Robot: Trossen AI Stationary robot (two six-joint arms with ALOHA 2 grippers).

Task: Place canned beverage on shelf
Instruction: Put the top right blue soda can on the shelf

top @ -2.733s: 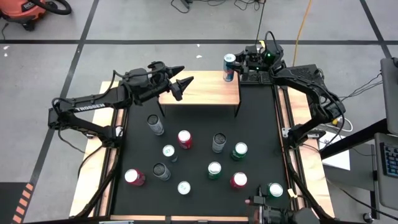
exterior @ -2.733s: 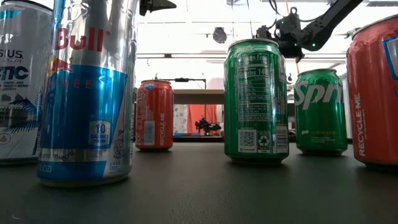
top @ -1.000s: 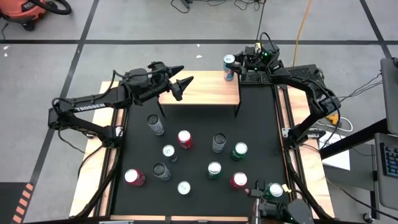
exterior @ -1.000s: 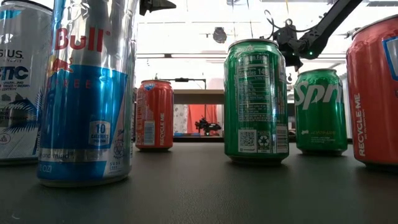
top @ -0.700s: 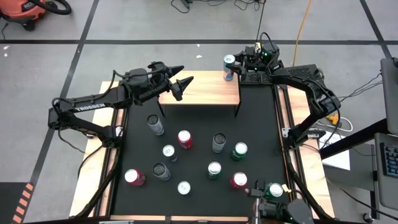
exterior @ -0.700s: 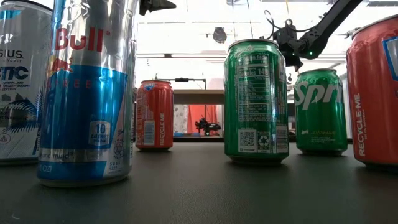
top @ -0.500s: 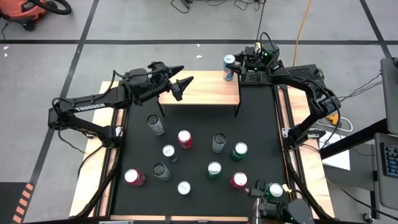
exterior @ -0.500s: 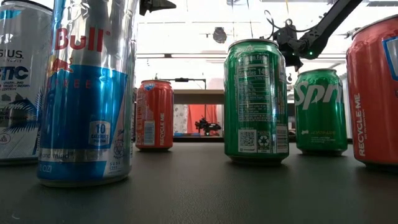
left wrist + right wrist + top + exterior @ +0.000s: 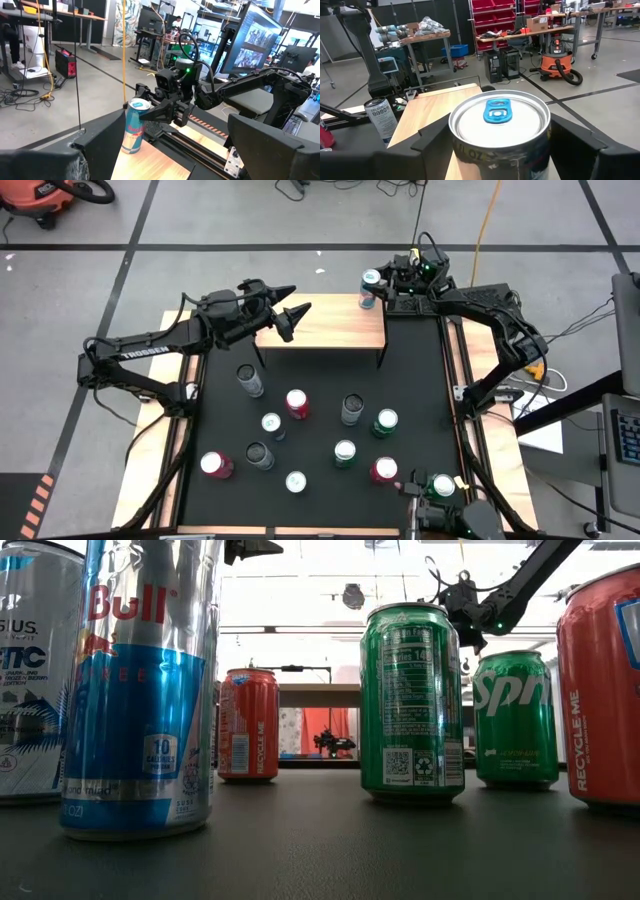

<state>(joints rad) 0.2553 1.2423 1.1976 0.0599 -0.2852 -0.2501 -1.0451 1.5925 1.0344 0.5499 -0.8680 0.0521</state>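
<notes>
A blue-and-silver canned beverage [image 9: 370,287] stands upright on its base at the far right corner of the shelf [image 9: 325,325], a light-wood board on thin black legs. My right gripper [image 9: 500,145] reaches in level from the table's right side. It is open, with one finger on each side of the can [image 9: 499,127]. The left wrist view shows the same can [image 9: 136,125] between those fingers. My left gripper [image 9: 297,313] hovers open above the shelf's left part, with nothing between its fingers. My right gripper's fingers [image 9: 432,137] stand level beside the can's upper side wall [image 9: 462,150], one on either side. Whether they touch it I cannot tell. The can stands upright with its base on the shelf.
Several cans stand on the black table [image 9: 420,380] nearer than the shelf, among them a red one [image 9: 297,403] and a green one [image 9: 386,422]. In the low view they fill the foreground [image 9: 412,700]. Wooden strips [image 9: 160,440] run along the table's left and right edges.
</notes>
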